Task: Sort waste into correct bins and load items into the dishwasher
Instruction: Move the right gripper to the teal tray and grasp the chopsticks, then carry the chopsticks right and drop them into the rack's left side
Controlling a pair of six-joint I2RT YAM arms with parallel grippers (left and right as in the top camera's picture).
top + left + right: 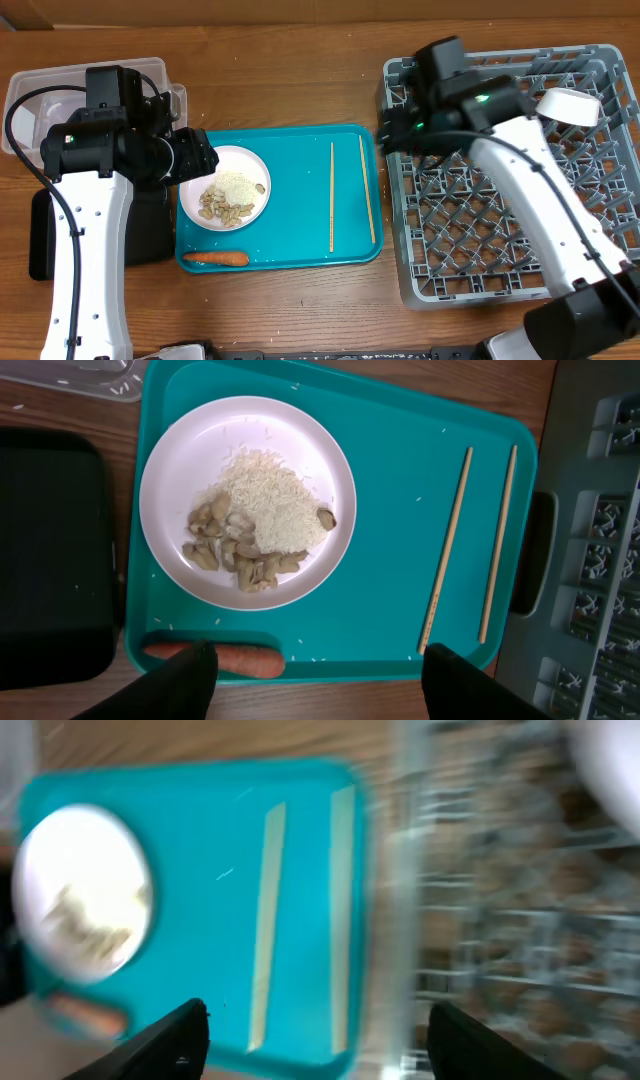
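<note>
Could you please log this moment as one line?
left claw: open | right claw: open | plate, chopsticks, carrot: on tray | bowl: in rack

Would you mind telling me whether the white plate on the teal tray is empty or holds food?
Holds food: the plate carries a heap of rice with nuts beside it.

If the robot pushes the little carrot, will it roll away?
Probably a bit: the carrot looks round and smooth, so it may roll sideways. It lies by the raised rim of the teal tray, which should stop it. It looks stiff, not floppy.
</note>
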